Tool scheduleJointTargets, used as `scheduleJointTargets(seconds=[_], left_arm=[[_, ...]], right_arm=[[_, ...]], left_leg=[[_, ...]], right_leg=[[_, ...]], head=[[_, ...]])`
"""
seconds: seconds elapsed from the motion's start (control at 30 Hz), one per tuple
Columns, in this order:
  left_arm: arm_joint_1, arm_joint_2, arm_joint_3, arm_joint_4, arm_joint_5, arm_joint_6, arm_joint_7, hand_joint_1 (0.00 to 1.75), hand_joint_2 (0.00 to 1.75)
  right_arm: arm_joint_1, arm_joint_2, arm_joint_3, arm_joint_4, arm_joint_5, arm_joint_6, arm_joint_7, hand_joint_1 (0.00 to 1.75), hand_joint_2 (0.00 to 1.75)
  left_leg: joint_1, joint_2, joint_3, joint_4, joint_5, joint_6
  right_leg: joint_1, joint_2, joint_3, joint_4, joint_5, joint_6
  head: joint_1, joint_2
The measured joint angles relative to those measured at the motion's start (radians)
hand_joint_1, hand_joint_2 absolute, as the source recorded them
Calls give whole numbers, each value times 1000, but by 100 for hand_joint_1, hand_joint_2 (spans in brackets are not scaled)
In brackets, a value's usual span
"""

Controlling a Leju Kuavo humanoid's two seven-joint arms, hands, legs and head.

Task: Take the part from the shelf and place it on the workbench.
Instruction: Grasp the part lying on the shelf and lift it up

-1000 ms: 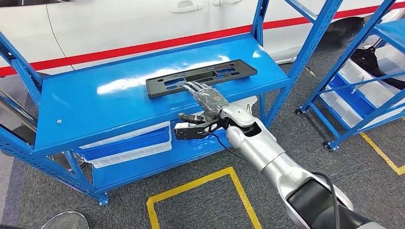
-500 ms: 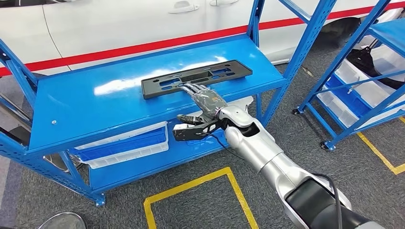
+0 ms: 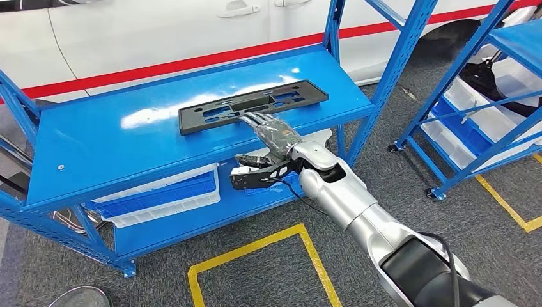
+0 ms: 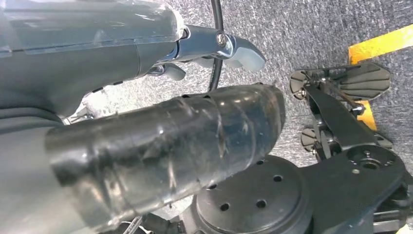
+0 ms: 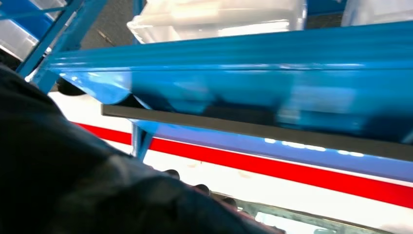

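A long black slotted part lies flat on the top level of the blue shelf. My right hand reaches in over the shelf's front edge, its fingers stretched out flat and their tips touching the part's near edge; it holds nothing. In the right wrist view the part runs as a dark strip along the blue shelf. My left hand hangs over the grey floor with nothing in it, its fingers apart.
A white and blue bin sits on the lower level under the part. A white car with a red stripe stands behind the shelf. A second blue rack with bins is at the right. Yellow floor lines mark the carpet.
The whole picture has slid slightly left, so the camera moved. My right hand stays at the part's near edge, and the part has not shifted on the shelf.
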Motion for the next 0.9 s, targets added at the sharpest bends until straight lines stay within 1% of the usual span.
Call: scheduleJointTargets(seconds=[0.03,0.07,0.13,0.17,0.2,0.23,0.27,0.3,0.33,0.37,0.4,0.43,0.5,0.53,0.57,0.6,0.63,0.67,0.7,0.73,0.77,0.8,0.83,0.87,0.9], left_arm=[[-1,0,0,2,0,0,0,0,0],[-1,0,0,3,0,-1,0,0,0],[-2,-1,-1,7,0,-2,0,0,0],[-2,-1,-1,8,0,-2,0,0,0],[-2,-1,-1,9,0,-2,0,0,0],[-2,-1,-1,10,0,-2,0,0,0],[-2,-1,-1,11,0,-2,0,0,0],[-2,-1,-1,12,0,-3,0,0,0],[-2,-1,-1,14,0,-3,0,0,0],[-3,0,-1,16,0,-3,0,0,0],[-4,0,-1,16,0,-3,0,0,0],[-4,0,-1,17,0,-3,0,0,0],[-5,-1,-1,18,0,-4,-1,0,0],[-5,-2,-1,18,0,-5,-1,0,0],[-5,-2,-1,19,0,-6,-1,0,0],[-6,-3,-1,20,0,-8,-1,0,0],[-7,-4,-1,21,0,-10,-1,0,0],[-7,-5,-1,23,0,-12,-2,0,0],[-8,-6,-1,25,0,-13,-2,0,0],[-9,-8,-1,27,0,-14,-2,0,0],[-10,-9,-1,29,0,-16,-3,0,0],[-11,-10,-1,31,0,-17,-4,0,0],[-12,-12,-1,34,0,-20,-5,0,0],[-13,-14,-1,38,-1,-25,-6,0,0],[-14,-16,-1,42,-1,-30,-7,0,0]], right_arm=[[-2,0,0,0,0,0,-1,0,0],[-3,1,0,0,0,0,-1,0,0],[-4,4,0,1,0,0,-1,0,0],[-3,5,1,3,0,0,-1,0,0],[-1,5,1,4,0,0,-1,0,0],[-1,5,1,6,0,0,-1,0,0],[-1,5,2,7,0,0,-1,0,0],[-1,5,2,8,0,0,-1,0,0],[-2,6,2,8,0,0,-1,0,0],[-3,6,2,8,0,0,-1,0,0],[-3,6,2,8,0,0,-2,0,0],[-3,6,2,8,0,0,-2,0,0],[-4,6,3,8,0,-1,-2,0,0],[-6,6,3,8,0,-1,-2,0,0],[-8,6,3,8,0,-1,-2,0,0],[-9,6,3,8,0,-1,-2,0,0],[-10,6,3,9,0,-1,-2,0,0],[-8,6,4,10,0,-1,-2,0,0],[-7,6,5,12,0,-1,-2,0,0],[-6,6,6,14,0,-1,-2,0,0],[-6,6,7,15,0,-1,-2,0,0],[-8,6,8,16,0,-1,-2,0,0],[-11,6,9,16,0,-3,-3,0,0],[-13,6,9,16,1,-7,-5,0,0],[-14,7,9,15,1,-14,-6,0,44]], left_leg=[[1,0,-7,16,-13,-3],[1,0,-23,53,-36,-3],[-2,-1,-81,176,-97,1],[-3,-1,-111,236,-118,2],[-5,-1,-128,268,-120,3],[-7,-1,-128,265,-105,6],[-9,-1,-110,224,-74,10],[-11,-1,-81,159,-40,16],[-15,-1,-52,99,-18,21],[-19,-2,-31,56,-5,25],[-22,-3,-22,35,-3,29],[-25,-4,-20,32,-5,32],[-22,-3,-20,25,1,40],[-19,-2,-18,21,4,44],[-16,0,-17,16,7,49],[-14,1,-16,13,9,51],[-14,1,-17,12,10,53],[-14,1,-18,12,11,54],[-13,2,-18,12,11,54],[-12,2,-18,12,11,53],[-11,2,-17,12,10,53],[-10,1,-15,12,10,51],[-10,1,-14,12,9,48],[-11,0,-15,12,10,44],[-11,0,-16,11,11,38]], right_leg=[[-1,0,3,-7,3,-9],[-1,-1,7,-13,6,-18],[3,-1,9,-15,7,-32],[8,0,8,-13,6,-35],[13,0,8,-9,3,-38],[16,0,8,-5,1,-40],[19,1,8,0,-2,-41],[21,3,8,6,-7,-40],[24,4,6,13,-11,-38],[25,5,3,19,-14,-34],[26,5,0,23,-15,-31],[26,5,-3,24,-15,-27],[25,6,-5,27,-16,-19],[25,5,-9,39,-26,-14],[23,5,-23,69,-47,-8],[19,5,-45,116,-75,-1],[15,4,-75,178,-105,5],[10,4,-105,239,-128,10],[5,4,-124,277,-135,14],[0,3,-128,282,-125,17],[-3,2,-112,249,-97,18],[-5,1,-80,185,-60,18],[-4,0,-46,117,-32,15],[-2,-1,-19,60,-13,11],[2,-1,-4,25,-6,7]], head=[[0,0],[0,0],[-1,0],[-1,0],[0,0],[0,0],[0,0],[0,0],[0,0],[0,0],[0,0],[0,0],[0,0],[1,0],[1,0],[2,0],[2,0],[2,0],[2,0],[2,0],[2,0],[2,0],[2,0],[2,0],[2,0]])
